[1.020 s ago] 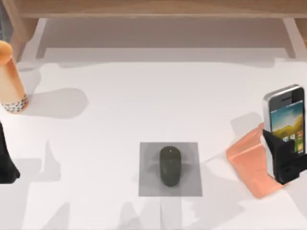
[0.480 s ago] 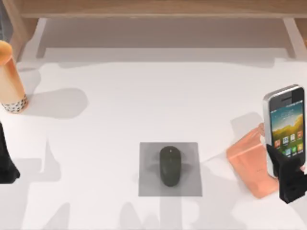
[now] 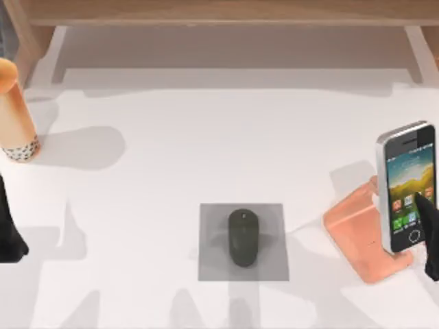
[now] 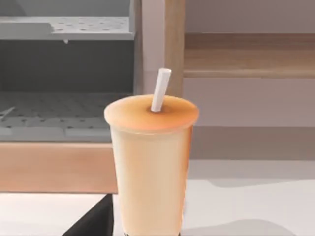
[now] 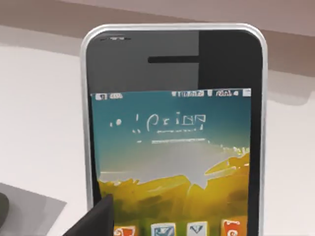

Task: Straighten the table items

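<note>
**Phone on its stand, mouse on its pad, cup at the left edge**

Starting at the table's [image 3: 171,137] left side, my left gripper [image 3: 8,233] sits parked at the edge, a dark shape just in front of the tall tan-orange cup [image 3: 15,113]; how its fingers stand I cannot tell. The cup stands upright on its speckled white base, near the far left corner, and my left wrist camera looks straight at it: orange lid, white straw [image 4: 160,90] poking up through the middle.

In the middle of the table, toward the near edge, the dark-grey mouse [image 3: 243,236] lies on the flat grey pad [image 3: 212,260], roughly centred on it, its long axis running front to back.

On the right, the salmon-orange stand [image 3: 353,229] rests on the table with the smartphone [image 3: 405,185] propped upright against it, screen facing the near side (icons and a yellow landscape show plainly in my right wrist camera). My right gripper [image 3: 431,240] is at the table's right edge, just beside the phone's lower corner and overlapping it from above; whether it is spread or closed I cannot tell.
</note>
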`<state>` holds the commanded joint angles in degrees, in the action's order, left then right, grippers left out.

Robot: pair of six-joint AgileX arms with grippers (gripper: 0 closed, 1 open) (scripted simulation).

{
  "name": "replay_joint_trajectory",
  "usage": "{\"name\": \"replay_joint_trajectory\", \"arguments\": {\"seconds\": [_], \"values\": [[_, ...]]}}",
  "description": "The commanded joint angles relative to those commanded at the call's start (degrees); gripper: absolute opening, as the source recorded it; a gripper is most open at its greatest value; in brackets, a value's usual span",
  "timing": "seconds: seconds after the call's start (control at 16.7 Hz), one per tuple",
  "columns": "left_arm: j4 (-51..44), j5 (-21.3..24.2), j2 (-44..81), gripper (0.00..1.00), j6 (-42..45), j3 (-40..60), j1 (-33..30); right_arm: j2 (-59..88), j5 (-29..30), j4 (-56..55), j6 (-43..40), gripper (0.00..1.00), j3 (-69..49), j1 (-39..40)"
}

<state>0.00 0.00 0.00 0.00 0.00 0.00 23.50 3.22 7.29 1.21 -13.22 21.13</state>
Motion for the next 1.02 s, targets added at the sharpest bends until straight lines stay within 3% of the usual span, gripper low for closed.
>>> {"name": "replay_joint_trajectory", "arguments": {"seconds": [0.48,1.02], "values": [[0.00,0.00,0.00,1.00,0.00,0.00,0.00,-21.37,-2.87,-6.50,-1.07,1.00,11.87,-19.19],[1.79,0.03,1.74,1.00,0.12,-0.18,0.69,-23.50,-3.21,-7.29,-1.21,1.00,13.22,-21.13]]}}
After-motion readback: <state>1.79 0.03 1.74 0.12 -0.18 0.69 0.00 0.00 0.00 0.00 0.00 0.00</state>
